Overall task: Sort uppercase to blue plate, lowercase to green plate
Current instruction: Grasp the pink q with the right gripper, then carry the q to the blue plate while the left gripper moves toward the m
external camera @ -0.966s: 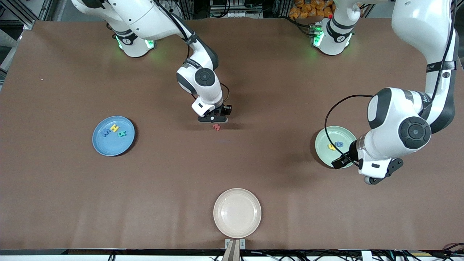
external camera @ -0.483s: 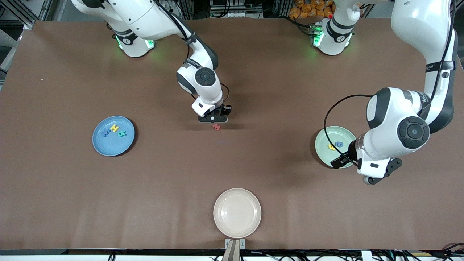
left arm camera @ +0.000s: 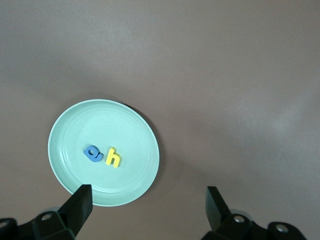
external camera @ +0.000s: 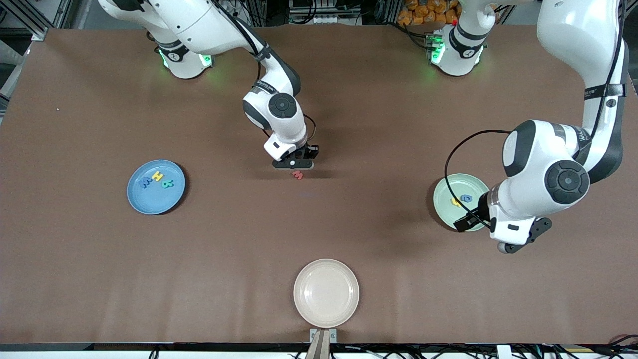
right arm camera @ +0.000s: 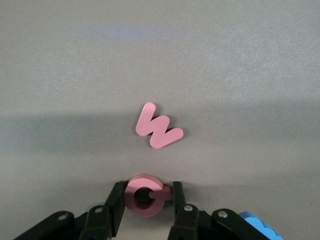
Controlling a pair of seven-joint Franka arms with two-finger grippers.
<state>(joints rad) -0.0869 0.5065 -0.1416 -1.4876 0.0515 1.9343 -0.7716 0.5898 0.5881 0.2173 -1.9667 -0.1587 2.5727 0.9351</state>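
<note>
My right gripper [right arm camera: 148,194] is down at the tabletop in the middle of the table, shut on the red Q [right arm camera: 142,181]. The red w [right arm camera: 159,128] lies flat just nearer the front camera [external camera: 298,175]. A blue letter [right arm camera: 260,227] pokes out beside the gripper. The blue plate [external camera: 149,202] holds the blue M [external camera: 145,182], yellow H [external camera: 157,176] and teal R [external camera: 168,184]. The green plate [left arm camera: 130,130] holds the yellow h [left arm camera: 114,158] and blue a [left arm camera: 92,153]. My left gripper [left arm camera: 147,210] hangs open and empty over that plate's rim.
A cream plate [external camera: 326,292] sits near the table's front edge, midway along it. The green plate [external camera: 448,192] lies at the left arm's end and the blue plate off to the right arm's side.
The left arm's hand has drifted slightly toward the table's middle. The right gripper stays in the same spot beside the red w.
</note>
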